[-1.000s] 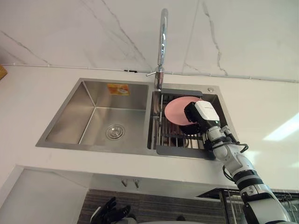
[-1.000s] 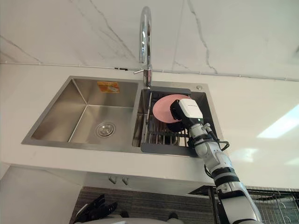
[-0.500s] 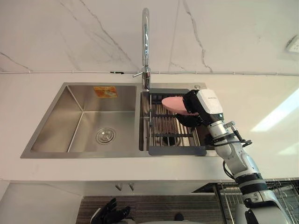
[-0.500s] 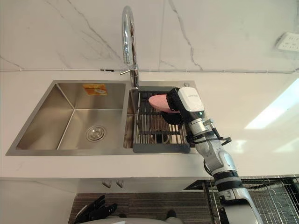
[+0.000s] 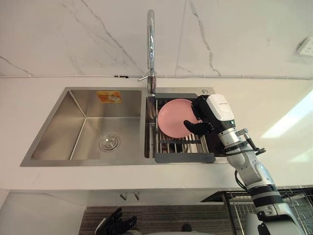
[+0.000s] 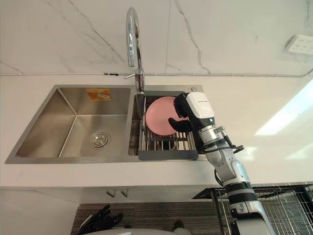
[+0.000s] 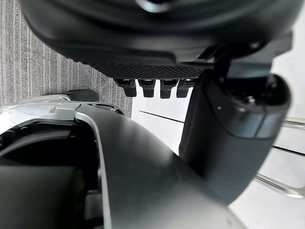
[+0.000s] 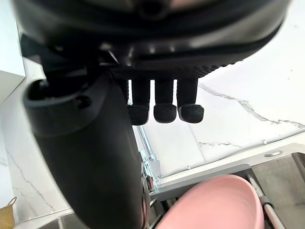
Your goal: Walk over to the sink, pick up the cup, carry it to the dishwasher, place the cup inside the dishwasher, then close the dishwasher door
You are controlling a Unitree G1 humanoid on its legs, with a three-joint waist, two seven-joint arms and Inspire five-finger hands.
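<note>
From the head cameras: the robot's right hand [image 5: 201,120] reaches over the white counter [image 5: 274,112] into the right bowl of a steel double sink [image 5: 88,117]. There it grips a pink dish [image 5: 173,117] by its right rim, a dark digit laid across the dish's face. The dish is tipped up, facing the cameras, just above the dark-framed drying rack [image 5: 183,157] that sits in that bowl, below the tall chrome faucet [image 5: 150,44]. The left bowl holds a drain [image 5: 109,142] and a sticker [image 5: 108,96] on its back wall. The left hand [image 5: 115,224] hangs low beneath the counter's front edge, above grey striped floor [image 5: 161,215], fingers loose and carrying nothing. A wire rack [image 6: 283,196] shows under the counter at the right. From the left wrist: the fingers [image 7: 152,88] run out relaxed beside the thumb, with nothing between them. From the right wrist: the curled fingers [image 8: 164,112] and thick thumb [image 8: 95,157] frame the dish's pink rim, with the faucet's base and the veined marble wall [image 8: 248,86] beyond.
</note>
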